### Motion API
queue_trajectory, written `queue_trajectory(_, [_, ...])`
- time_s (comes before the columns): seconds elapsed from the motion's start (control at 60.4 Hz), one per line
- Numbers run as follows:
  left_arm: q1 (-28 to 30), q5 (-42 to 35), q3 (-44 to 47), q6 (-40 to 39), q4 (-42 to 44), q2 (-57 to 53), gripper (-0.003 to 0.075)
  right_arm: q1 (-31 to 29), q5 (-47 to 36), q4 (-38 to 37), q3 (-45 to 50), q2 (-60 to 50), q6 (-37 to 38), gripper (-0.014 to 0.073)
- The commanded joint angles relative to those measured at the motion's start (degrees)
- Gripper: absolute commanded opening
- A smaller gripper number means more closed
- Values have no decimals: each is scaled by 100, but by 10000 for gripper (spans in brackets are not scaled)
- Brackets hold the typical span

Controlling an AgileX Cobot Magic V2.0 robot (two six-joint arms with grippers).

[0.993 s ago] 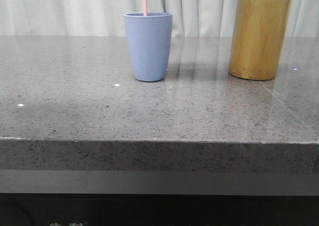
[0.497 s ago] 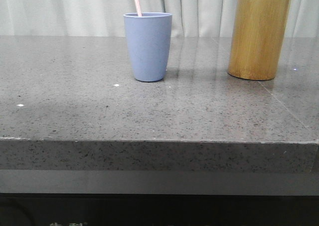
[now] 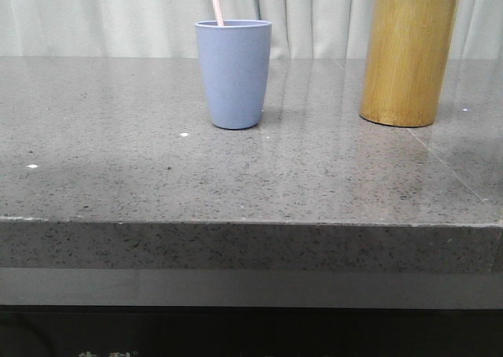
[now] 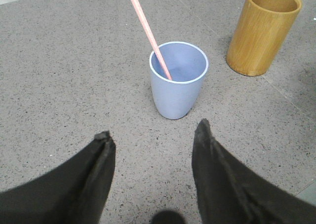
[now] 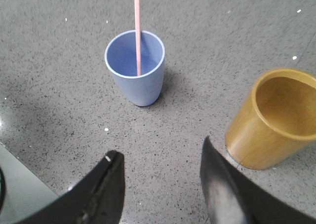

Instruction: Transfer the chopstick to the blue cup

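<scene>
Chopstick [image 3: 214, 1] now tipped from upright, resting in cup [image 3: 233, 74]; left gripper [image 4: 153, 137] and right gripper [image 5: 160, 157] spread, empty; transfer apparently done.

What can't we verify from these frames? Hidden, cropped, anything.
- Chopstick top end: cut off by the upper edge in the front view, as in both wrist views.
- Chopstick lower end: front view, hidden by the blue cup wall.
- Bamboo holder contents: front view, wall blocks the inside; right wrist view shows part of the interior, floor cropped.
- Left gripper and right gripper: fingers apart; bodies cropped by the lower edge.
</scene>
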Motion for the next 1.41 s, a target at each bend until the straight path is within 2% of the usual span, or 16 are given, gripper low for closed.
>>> queue_trajectory(0.0, [-48,-452,-147,-36,-84,-86,354,-48,-683,74,360,-642,20,382])
queue_trajectory(0.464, [-48,-452,-147,-36,-84,-86,354,-48,-1007,-75,2190,-2921,-4,382])
queue_trajectory(0.745, [-48,-452,-147,-36,-84,-86,337,-48,-1081,-75,2505,-3223,-4,374])
queue_trajectory(0.861, [-48,-452,-147,-36,-84,-86,251,-48,-1087,-75,2505,-3223,-4,274])
queue_trajectory(0.993, [-48,-452,-147,-36,-84,-86,78,-48,-1087,-75,2505,-3223,-4,83])
queue_trajectory(1.076, [-48,-452,-147,-36,-84,-86,-12,-48,-1087,-70,2505,-3223,-4,0])
queue_trajectory(1.175, [-48,-452,-147,-36,-84,-86,-19,-48,-1087,-70,2505,-3223,-4,-74])
queue_trajectory(1.391, [-48,-452,-147,-36,-84,-86,-19,-48,-1087,-70,2505,-3223,-4,-67])
